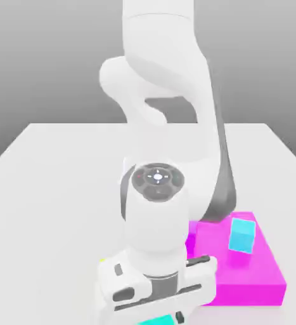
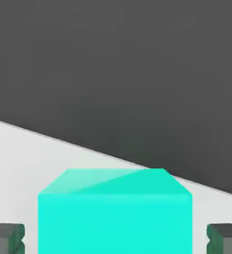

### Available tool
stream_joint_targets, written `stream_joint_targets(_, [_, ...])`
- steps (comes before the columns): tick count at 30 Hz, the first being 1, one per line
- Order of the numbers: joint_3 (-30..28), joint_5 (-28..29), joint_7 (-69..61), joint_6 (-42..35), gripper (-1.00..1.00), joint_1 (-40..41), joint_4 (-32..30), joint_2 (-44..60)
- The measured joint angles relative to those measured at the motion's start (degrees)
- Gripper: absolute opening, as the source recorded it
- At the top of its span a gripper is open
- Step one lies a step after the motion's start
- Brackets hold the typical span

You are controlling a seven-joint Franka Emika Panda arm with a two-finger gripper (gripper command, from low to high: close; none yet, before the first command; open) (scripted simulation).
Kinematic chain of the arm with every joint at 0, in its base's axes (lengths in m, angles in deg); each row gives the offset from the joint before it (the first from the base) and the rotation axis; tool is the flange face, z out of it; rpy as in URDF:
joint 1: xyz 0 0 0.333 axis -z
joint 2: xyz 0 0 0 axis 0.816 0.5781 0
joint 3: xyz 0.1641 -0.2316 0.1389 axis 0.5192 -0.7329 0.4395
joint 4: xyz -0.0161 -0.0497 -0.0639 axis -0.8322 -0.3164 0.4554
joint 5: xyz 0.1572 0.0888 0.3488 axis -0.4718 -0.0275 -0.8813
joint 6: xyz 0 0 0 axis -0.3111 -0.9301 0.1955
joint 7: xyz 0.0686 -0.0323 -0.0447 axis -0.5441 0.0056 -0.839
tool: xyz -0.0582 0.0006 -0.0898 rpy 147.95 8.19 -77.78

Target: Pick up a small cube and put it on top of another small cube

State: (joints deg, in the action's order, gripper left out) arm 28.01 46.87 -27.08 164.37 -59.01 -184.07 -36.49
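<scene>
- Exterior view: the white arm [image 1: 160,114] reaches down from the top of the frame, its hand housing [image 1: 156,295] low in the foreground over the pale tabletop [image 1: 42,209].
- Exterior view: the turquoise cube [image 1: 156,320] is partly visible at the bottom edge of the frame, below the housing; the rest of it is cut off or covered.
- Exterior view: of the yellow cube [image 1: 102,259] only a sliver appears, at the housing's edge on the exterior view's left — its faces are hidden.
- Exterior view: a flat magenta slab [image 1: 239,292] lies on the exterior view's right, with a sky-cyan cube [image 1: 242,235] on it. A purple block [image 1: 191,238], partly hidden by the arm, shows beside the slab's far part.
- Hand view: the pincer [image 2: 116,238] is apart, one finger on each side of the turquoise cube. Pale surface is visible between each finger and the cube — no contact observed.
- Hand view: the cube's upper face carries two shades of turquoise, divided by a slanting line. Beyond it, a slanting boundary separates the pale surface from a dark grey area [image 2: 113,74].
</scene>
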Motion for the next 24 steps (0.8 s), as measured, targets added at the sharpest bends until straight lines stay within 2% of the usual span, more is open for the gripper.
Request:
stream_joint_targets(4, [0.02,0.05,0.03,-0.04,-1.00,0.02,-0.01,-0.02])
stream_joint_targets(8, [-0.60,0.77,0.55,-5.69,-1.00,-0.44,-1.38,-7.04])
stream_joint_targets(14, [-2.90,0.73,-2.54,-7.26,-1.00,2.56,-12.13,-19.28])
stream_joint_targets(19, [-5.52,3.56,-3.59,-7.29,-1.00,6.60,-22.51,-29.80])
stream_joint_targets(24, [-5.13,1.92,-5.48,0.25,-1.00,6.78,-24.67,-24.38])
